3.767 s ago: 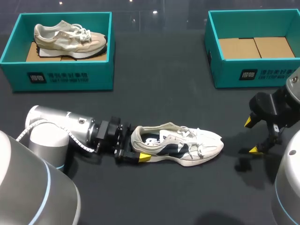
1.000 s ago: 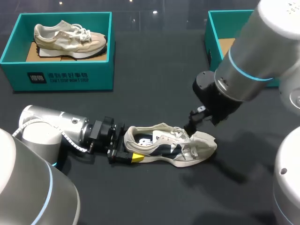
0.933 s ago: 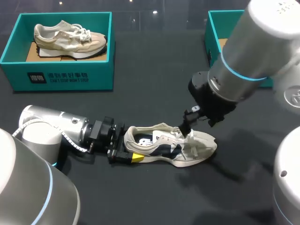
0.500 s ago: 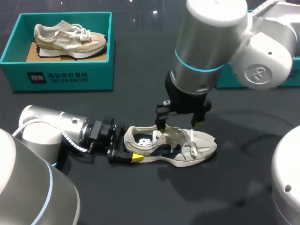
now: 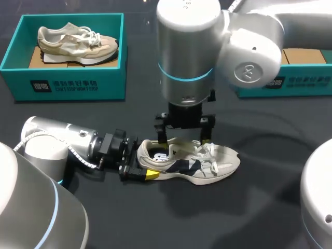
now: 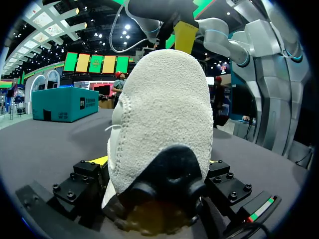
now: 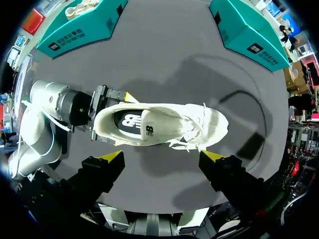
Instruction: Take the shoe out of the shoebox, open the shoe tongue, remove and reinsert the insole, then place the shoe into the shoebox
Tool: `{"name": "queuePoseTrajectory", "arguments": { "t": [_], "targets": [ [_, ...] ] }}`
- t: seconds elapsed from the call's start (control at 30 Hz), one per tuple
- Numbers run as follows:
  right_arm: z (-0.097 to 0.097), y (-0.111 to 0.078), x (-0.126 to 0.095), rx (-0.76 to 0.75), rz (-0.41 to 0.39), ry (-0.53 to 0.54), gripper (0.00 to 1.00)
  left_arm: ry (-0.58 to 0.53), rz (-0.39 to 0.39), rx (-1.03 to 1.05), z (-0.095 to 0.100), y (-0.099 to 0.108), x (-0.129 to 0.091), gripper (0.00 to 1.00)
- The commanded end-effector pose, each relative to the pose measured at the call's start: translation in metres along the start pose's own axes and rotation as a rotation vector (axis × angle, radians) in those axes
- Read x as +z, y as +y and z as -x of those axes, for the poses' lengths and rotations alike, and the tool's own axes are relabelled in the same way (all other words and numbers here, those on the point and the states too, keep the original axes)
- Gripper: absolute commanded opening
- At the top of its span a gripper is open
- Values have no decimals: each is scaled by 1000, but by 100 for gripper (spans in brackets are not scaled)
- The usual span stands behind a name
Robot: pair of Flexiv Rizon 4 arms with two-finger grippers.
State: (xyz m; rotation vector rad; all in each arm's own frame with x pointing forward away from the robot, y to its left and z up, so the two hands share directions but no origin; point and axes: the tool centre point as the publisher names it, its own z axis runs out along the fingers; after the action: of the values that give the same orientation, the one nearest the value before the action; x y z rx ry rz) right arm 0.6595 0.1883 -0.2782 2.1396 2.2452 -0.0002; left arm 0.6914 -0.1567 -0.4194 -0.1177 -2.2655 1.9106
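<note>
Pinching the shoe [image 5: 193, 162] at its heel, the left jaws hold it flat on the worktop [image 5: 155, 218], well apart from the right shoebox [image 5: 303, 85]. The right jaws hang spread just above the laces.

Left wrist: the heel fills the gap, with a yellow tip on each side.

Right wrist: the jaws are wide and straddle the shoe from above without touching it. The insole looks seated.

Judgement: take-out done. Tongue, insole and re-boxing all left.
</note>
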Motion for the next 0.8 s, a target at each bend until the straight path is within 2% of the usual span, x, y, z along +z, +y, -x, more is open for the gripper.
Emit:
{"name": "queuePoseTrajectory", "arguments": {
  "t": [0.03,0.1,0.27,0.37,0.8],
  "targets": [
    [-16,-4,8,36,17,-172,100,1,1,0,4,4,-3,0],
    [-18,-2,12,53,12,-209,100,1,1,0,4,4,-3,0],
    [-14,3,17,75,29,-206,100,1,1,0,4,4,-3,0],
    [-15,6,19,100,30,-247,100,1,1,0,4,4,-3,0],
    [-15,18,37,122,54,-301,100,1,1,0,4,4,-3,0]
  ]
}}
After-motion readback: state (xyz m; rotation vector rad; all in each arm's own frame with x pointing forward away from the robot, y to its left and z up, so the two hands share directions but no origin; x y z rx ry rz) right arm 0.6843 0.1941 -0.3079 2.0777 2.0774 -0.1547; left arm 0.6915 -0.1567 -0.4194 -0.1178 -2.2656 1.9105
